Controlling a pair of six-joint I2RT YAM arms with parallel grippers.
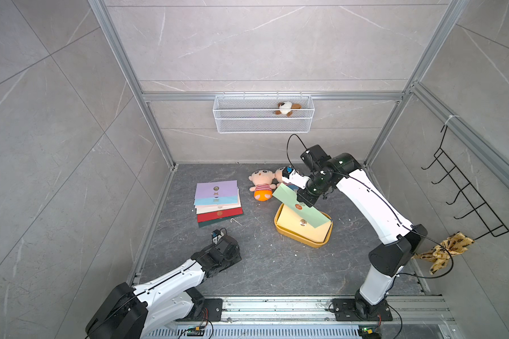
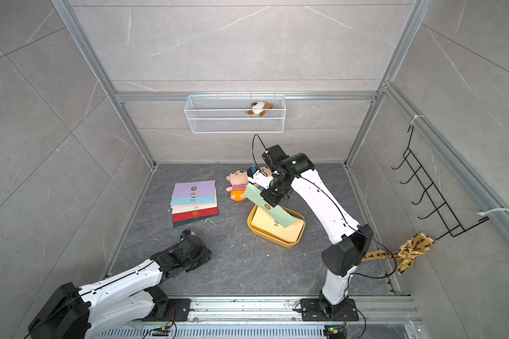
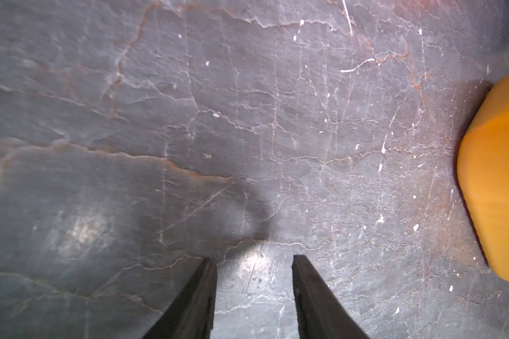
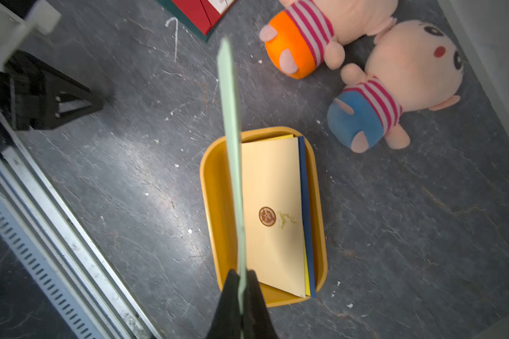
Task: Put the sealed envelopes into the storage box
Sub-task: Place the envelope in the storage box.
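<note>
A green envelope (image 1: pixel 309 214) — tilted — hangs above the storage box (image 1: pixel 301 239).

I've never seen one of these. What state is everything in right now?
Green envelope: gripped, tilted over the yellow box.
Right jaws: shut on the green envelope.
Left jaws: open, empty.
Yellow box: holds a cream envelope on top of others.
Envelope pile: fanned, lilac on top.
Two dolls: lying down.
Wire basket: hung up, one soft toy inside.
</note>
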